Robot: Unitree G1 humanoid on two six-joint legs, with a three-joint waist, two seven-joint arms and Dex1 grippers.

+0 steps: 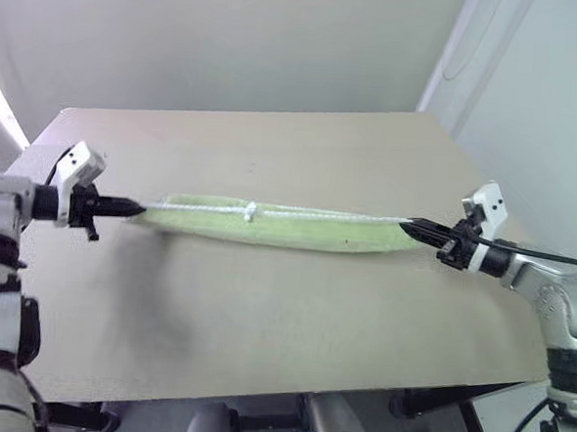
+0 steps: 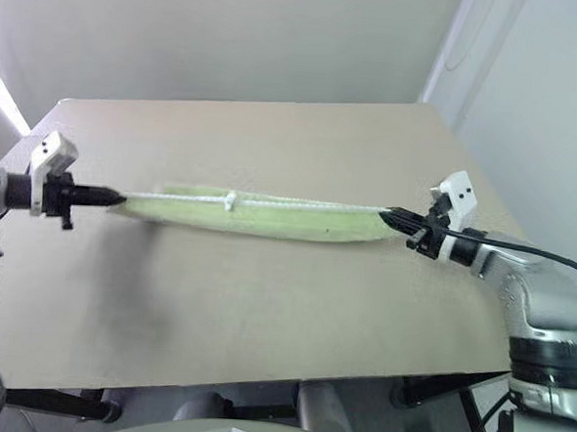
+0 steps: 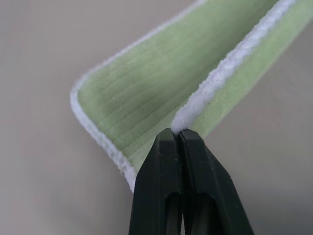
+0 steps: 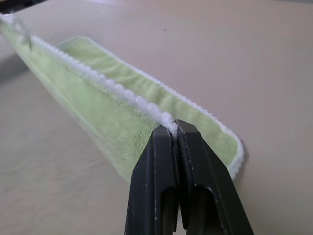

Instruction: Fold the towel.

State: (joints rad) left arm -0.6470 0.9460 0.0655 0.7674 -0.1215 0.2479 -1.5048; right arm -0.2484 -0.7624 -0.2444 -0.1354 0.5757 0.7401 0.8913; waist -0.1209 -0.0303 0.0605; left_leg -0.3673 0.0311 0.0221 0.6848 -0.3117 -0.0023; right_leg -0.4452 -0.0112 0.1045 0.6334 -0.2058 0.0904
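STEP: mid-fold | left pincer (image 1: pixel 137 207) and right pincer (image 1: pixel 408 223) each clamped on white edging of soft light-green terry towel (image 1: pixel 278 228) — stretched taut above beige bench (image 1: pixel 262 322) centre | NEXT: carry edge over, lay flat — judged.

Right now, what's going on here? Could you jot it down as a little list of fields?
surface: tan table
item: green towel with white edging, stretched between the two grippers
loop: small white loop on the top edge
left gripper: shut on one end of the white edge
right gripper: shut on the other end
towel's lie: top edge lifted and taut, lower part on the table
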